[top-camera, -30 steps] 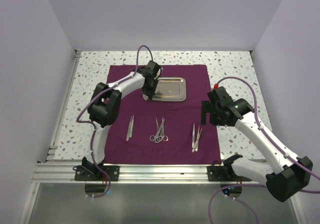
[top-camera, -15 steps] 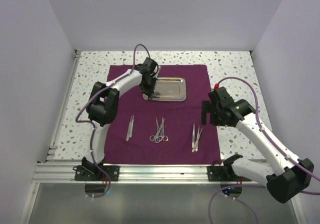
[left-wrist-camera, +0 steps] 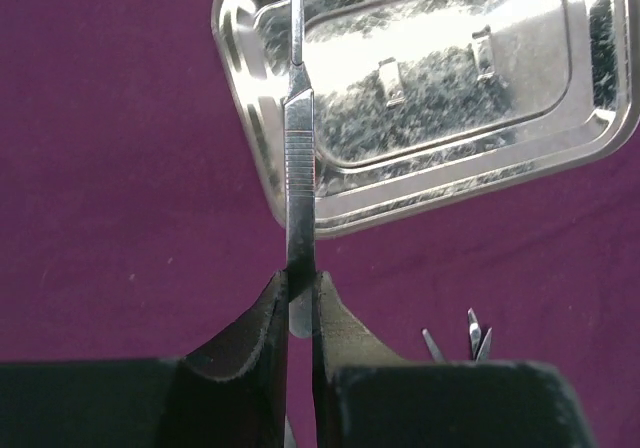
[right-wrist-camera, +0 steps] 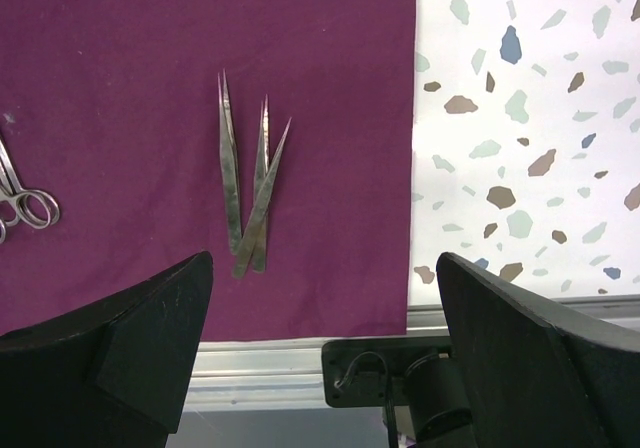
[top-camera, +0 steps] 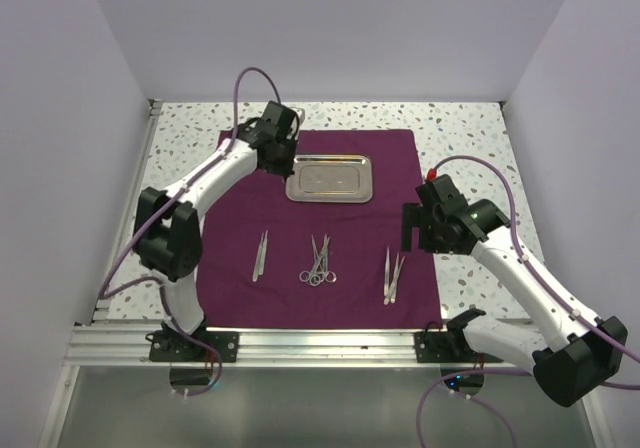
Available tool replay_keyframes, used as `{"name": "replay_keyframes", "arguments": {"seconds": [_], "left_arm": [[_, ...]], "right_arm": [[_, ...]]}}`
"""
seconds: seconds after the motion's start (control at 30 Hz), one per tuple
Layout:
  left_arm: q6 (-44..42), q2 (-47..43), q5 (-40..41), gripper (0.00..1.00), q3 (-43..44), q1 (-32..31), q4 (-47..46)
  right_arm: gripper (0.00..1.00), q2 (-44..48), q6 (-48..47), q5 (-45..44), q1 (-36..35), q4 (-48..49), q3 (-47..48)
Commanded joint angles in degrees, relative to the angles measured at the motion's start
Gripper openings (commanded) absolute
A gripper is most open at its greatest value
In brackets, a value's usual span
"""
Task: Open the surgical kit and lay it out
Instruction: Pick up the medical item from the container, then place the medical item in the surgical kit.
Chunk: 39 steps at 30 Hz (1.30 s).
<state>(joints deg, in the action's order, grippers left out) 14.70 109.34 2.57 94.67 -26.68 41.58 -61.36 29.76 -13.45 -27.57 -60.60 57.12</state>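
The dark purple cloth [top-camera: 360,238] lies spread flat on the table. The steel tray [top-camera: 330,199] sits on its far half and looks empty; it also shows in the left wrist view [left-wrist-camera: 440,193]. My left gripper [top-camera: 281,158] hovers over the cloth just left of the tray. It is shut on a slim flat steel handle [left-wrist-camera: 299,138] that points out over the tray's left end. Ring-handled scissors [top-camera: 319,261] lie mid-cloth, two slim steel handles [top-camera: 260,254] to their left, and tweezers [right-wrist-camera: 245,183] to their right. My right gripper [right-wrist-camera: 325,308] is open and empty above the cloth's near right corner.
The speckled tabletop [right-wrist-camera: 520,118] borders the cloth on the right. An aluminium rail [top-camera: 320,343] with the arm bases runs along the near edge. White walls enclose the left, back and right. Instrument tips [left-wrist-camera: 470,333] show near my left fingers.
My left gripper has come away from the tray's left end, moving left and back with the steel handle in it, and its elbow has swung left. The right arm has not moved.
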Motion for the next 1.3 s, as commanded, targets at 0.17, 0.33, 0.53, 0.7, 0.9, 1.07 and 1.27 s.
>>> {"name": "replay_keyframes", "arguments": {"seconds": [0.17, 0.33, 0.53, 0.7, 0.9, 1.07, 1.27], "left_arm": [[6.82, -16.94, 4.91, 0.00, -20.82, 0.22, -2.82], [10.34, -23.02, 5.34, 0.00, -32.87, -0.13, -4.93], [14.30, -27.07, 3.33, 0.00, -41.93, -1.18, -6.69], [16.50, -30.94, 0.95, 0.00, -48.61, -1.89, -8.88], [16.15, -32.35, -0.37, 0.48, -49.33, -1.98, -9.33], [15.10, -34.45, 0.68, 0.69, -43.19, -1.98, -6.96], [11.68, -41.04, 1.91, 0.68, -36.41, -1.98, -8.53]], "right_arm": [[0.98, 1.07, -0.84, 1.68, 0.06, 1.10, -0.26], [0.98, 0.81, -0.84, 1.59, 0.24, 1.36, -0.43], [0.98, 0.19, -0.67, 1.41, 0.15, 1.36, -0.52], [0.98, -0.33, -0.40, 0.97, 0.15, 1.27, -0.43], [0.98, 0.63, -0.75, 3.07, 0.15, 2.50, 0.00], [0.98, 5.80, -0.93, 6.16, 0.15, 6.18, 3.51], [0.98, 12.40, -1.28, 3.96, 0.24, 14.97, 8.44]]}}
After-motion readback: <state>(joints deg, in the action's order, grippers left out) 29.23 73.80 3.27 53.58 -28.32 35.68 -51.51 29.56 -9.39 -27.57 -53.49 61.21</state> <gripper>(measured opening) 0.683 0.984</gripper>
